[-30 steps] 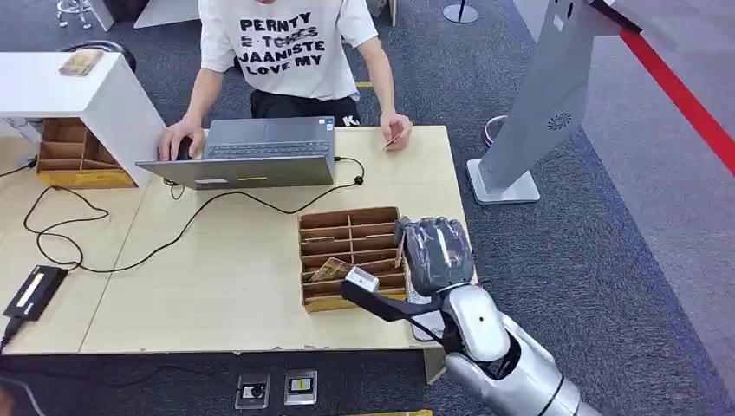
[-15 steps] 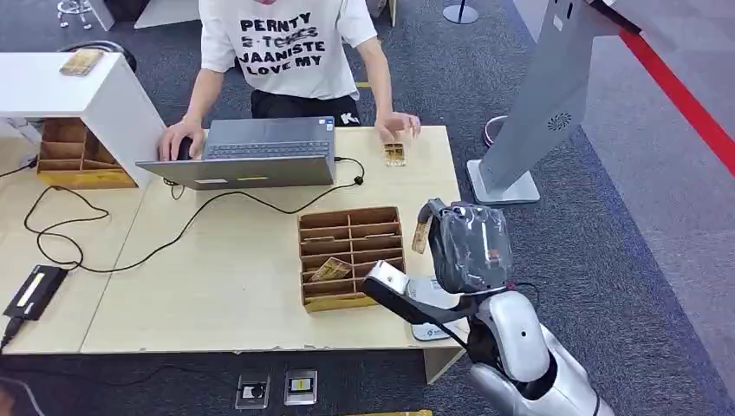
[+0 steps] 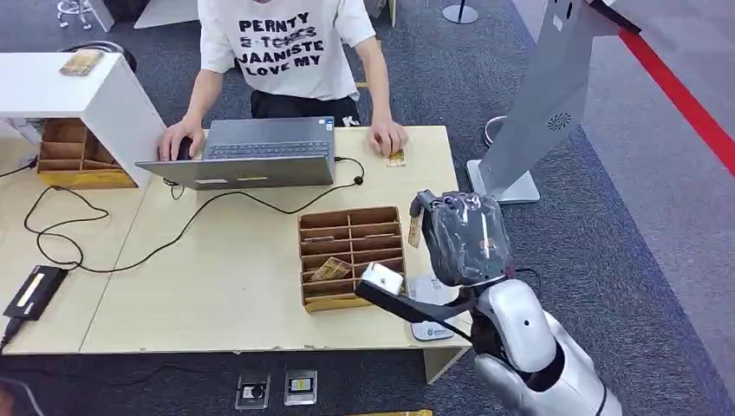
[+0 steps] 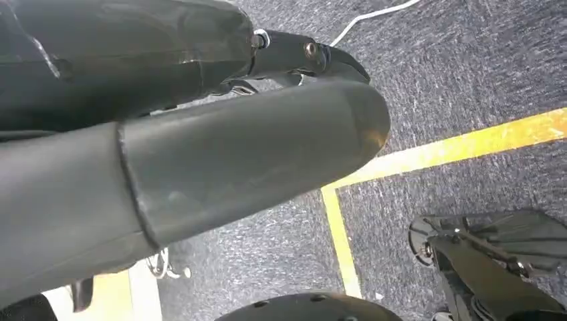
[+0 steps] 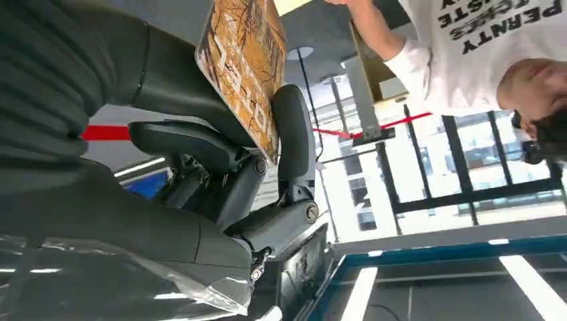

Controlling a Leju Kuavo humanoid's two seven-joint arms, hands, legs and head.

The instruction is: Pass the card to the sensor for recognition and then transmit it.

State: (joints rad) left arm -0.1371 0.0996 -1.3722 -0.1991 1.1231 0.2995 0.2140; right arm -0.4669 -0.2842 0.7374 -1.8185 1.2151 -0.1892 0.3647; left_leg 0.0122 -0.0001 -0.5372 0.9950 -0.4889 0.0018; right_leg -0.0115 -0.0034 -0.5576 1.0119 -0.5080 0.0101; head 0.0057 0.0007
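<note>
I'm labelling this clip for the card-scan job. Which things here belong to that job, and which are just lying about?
Part of the job:
- card, held in the right hand
- white sensor pad at the table's near edge
- brown divided card tray

Lying about:
- laptop the person is using
- black cable
- black device
- grey kiosk stand

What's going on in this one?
The robot's right hand holds a brown patterned card up above the table, beside the wooden card tray. A white sensor pad lies on the table edge under its arm. Across the table a person sits at a laptop, one hand resting on another card. The left hand hangs over the carpet, and I can't tell how its fingers lie.
</note>
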